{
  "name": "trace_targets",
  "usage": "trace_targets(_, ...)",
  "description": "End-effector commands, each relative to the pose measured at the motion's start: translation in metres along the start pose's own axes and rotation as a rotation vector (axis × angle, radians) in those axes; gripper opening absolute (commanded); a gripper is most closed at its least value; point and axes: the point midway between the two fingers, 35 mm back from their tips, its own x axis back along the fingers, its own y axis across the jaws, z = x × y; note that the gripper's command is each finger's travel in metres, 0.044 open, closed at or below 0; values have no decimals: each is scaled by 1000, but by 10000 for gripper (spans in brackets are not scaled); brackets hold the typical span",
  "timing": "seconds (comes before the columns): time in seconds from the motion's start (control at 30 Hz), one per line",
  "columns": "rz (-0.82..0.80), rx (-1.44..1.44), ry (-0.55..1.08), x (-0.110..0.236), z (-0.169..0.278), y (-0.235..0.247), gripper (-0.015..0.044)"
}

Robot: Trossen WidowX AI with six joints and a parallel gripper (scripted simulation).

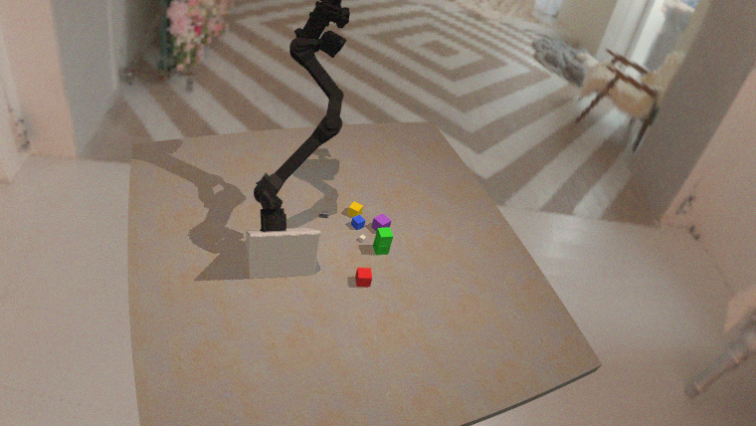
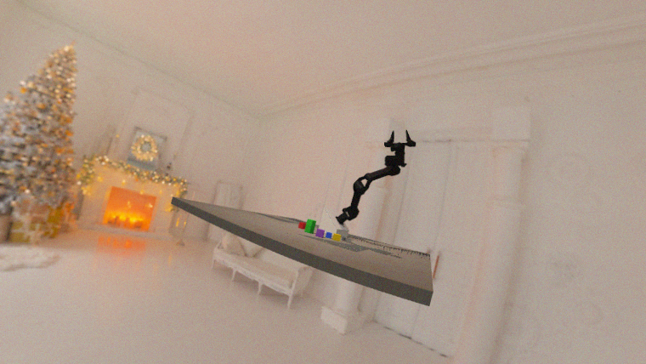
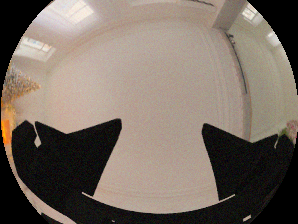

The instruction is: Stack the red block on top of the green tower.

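Festive and pale, the room holds a fireplace (image 2: 128, 208), a lit Christmas tree (image 2: 36, 131) and a striped floor around a tan table (image 1: 317, 343).

High above the table the gripper (image 2: 399, 134) points up toward the ceiling, its two fingers spread wide apart with nothing between them; the wrist view shows only wall and ceiling past them. The black arm (image 1: 311, 137) rises steeply from a white pedestal (image 1: 303, 262) on the table.

All the blocks lie beside that pedestal, on the side away from its shadow. The red block (image 1: 363, 277) sits alone on the table just off the pedestal's near corner, untouched. The green tower (image 1: 382, 240), two cubes high and upright, stands a little beyond the red block. Past the tower come a purple block (image 1: 381, 221), a blue block (image 1: 358, 222) and a yellow block (image 1: 354, 208), with a tiny white piece (image 1: 361, 238) between pedestal and tower.

By my judgement nothing has begun: the pick-up is the step in hand. The next move calls for folding the arm down, turning the fingers toward the table, and straddling the red block while staying well off the tower.
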Motion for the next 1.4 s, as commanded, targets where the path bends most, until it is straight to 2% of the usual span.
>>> trace_targets(0.0,3,1,3,0,1,0,426)
trace_targets(0.1,48,10,50,1,19,-4,440)
trace_targets(0.37,105,86,326,19,107,-17,440)
trace_targets(0.77,212,231,737,93,209,-61,440)
trace_targets(1.07,327,359,1019,170,243,-105,440)
trace_targets(1.37,473,499,1290,260,240,-155,440)
